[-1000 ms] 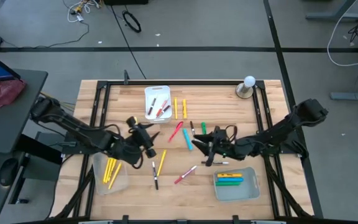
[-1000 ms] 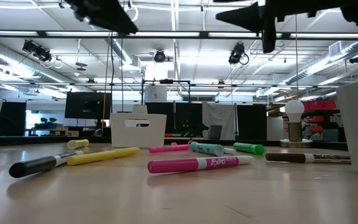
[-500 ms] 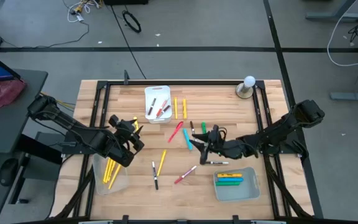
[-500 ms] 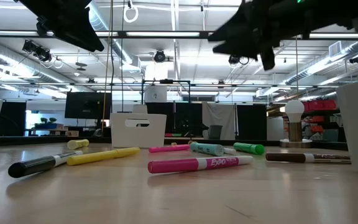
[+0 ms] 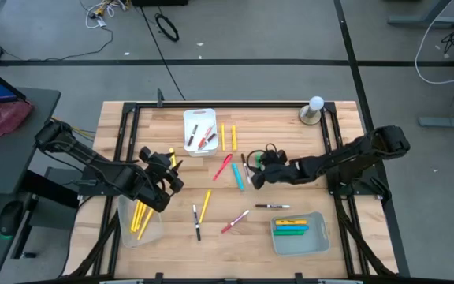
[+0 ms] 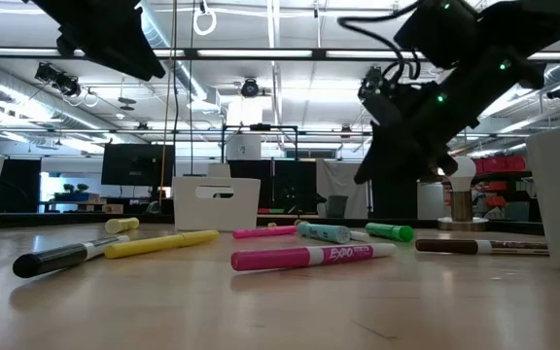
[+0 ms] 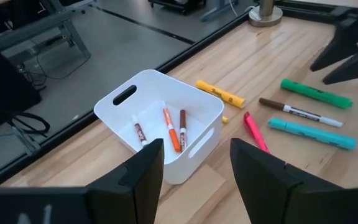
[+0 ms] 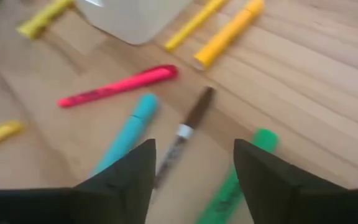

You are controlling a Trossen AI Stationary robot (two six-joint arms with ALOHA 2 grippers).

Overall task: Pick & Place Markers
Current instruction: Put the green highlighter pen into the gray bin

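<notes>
High view first, going from the left side of the table [image 5: 290, 118] to the right. A clear tray [image 5: 139, 224] at the near left corner holds yellow markers [image 5: 140, 217]. It looks like the markers get put away in trays, so that is why they lie together there. The left gripper [image 5: 166, 170] hangs just above that tray's far end. Its fingers are apart and hold nothing, so I think it is ready to go for the next one.

Next comes the white bin [image 5: 199, 131] at the far side, with slim markers [image 5: 203, 139] in it. Loose markers lie on the wood between the trays, because they are not put away yet.

Right of the middle, the right gripper [image 5: 252, 175] reaches down over a teal marker [image 8: 128, 134], a thin dark marker [image 8: 185, 133] and a green marker [image 8: 235, 177]. Its fingers are spread wide and empty, with the dark one showing in the gap. It looks lined up to grab that one.

Last, the near right tray [image 5: 299, 234] holds green, yellow and blue markers.
</notes>
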